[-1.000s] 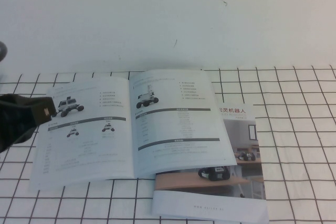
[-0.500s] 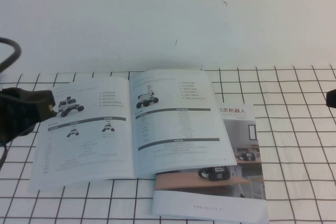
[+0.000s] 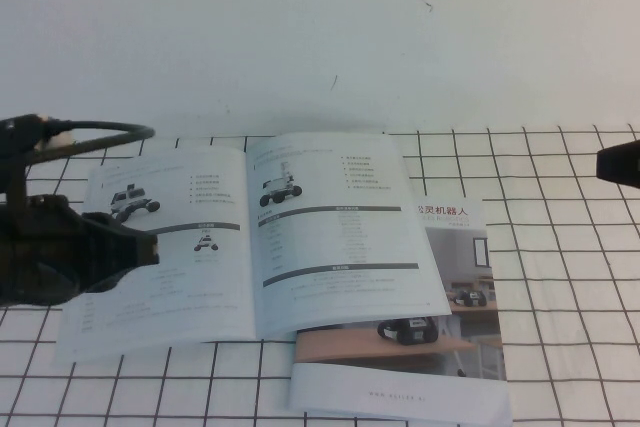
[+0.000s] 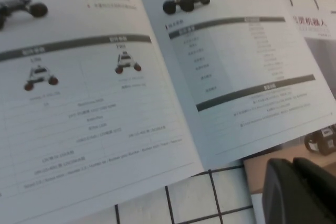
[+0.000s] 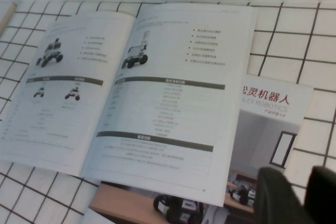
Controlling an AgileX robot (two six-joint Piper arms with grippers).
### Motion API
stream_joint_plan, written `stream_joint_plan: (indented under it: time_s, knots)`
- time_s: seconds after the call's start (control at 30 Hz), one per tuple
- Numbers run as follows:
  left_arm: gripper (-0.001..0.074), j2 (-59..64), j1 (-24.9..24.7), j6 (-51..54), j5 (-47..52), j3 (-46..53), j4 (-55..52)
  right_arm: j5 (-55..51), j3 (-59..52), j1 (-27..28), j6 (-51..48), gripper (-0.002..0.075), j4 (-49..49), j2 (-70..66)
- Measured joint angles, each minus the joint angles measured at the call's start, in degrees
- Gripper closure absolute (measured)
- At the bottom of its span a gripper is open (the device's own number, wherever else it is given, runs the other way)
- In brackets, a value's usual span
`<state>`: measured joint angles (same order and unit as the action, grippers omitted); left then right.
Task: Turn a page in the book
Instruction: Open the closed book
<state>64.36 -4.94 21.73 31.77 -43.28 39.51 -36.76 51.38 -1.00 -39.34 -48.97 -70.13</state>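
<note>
The book [image 3: 170,247] lies open and flat on the checked table. Its right-hand page [image 3: 335,232] shows a wheeled-robot photo and dark grey bars, and lies flat. Both show in the left wrist view, book [image 4: 79,103] and page [image 4: 236,61], and in the right wrist view, book [image 5: 58,87] and page [image 5: 173,98]. My left gripper [image 3: 140,247] hovers over the book's left page, shut and empty; its fingers [image 4: 283,192] appear above the left part of that page. My right gripper [image 3: 618,163] is at the far right edge, away from the book, open and empty, fingers [image 5: 278,198] apart.
A second booklet [image 3: 455,317] with a Chinese title and a room photo lies partly under the book's right side, also in the right wrist view [image 5: 268,124]. A white wall [image 3: 320,27] rises behind the table. Checked cloth [image 3: 570,277] stretches to the right.
My left arm has swung right, further over the book's left page, with its cable now in view. My right gripper has come into view at the right edge. The book has not moved.
</note>
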Motion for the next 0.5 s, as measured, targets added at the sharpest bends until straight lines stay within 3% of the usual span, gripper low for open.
stream_joint_plan:
  time_s: [0.23,0.5]
  knots:
    - [0.0738,10.24,0.00,16.72,-0.80,0.00,12.25,-2.26,0.00,0.00,-3.92,0.0587,-5.71,-5.68]
    - [0.0738,21.94,0.00,22.34,-4.30,-0.41,21.79,-5.31,0.00,0.00,-12.97,0.0584,-16.48,-13.06]
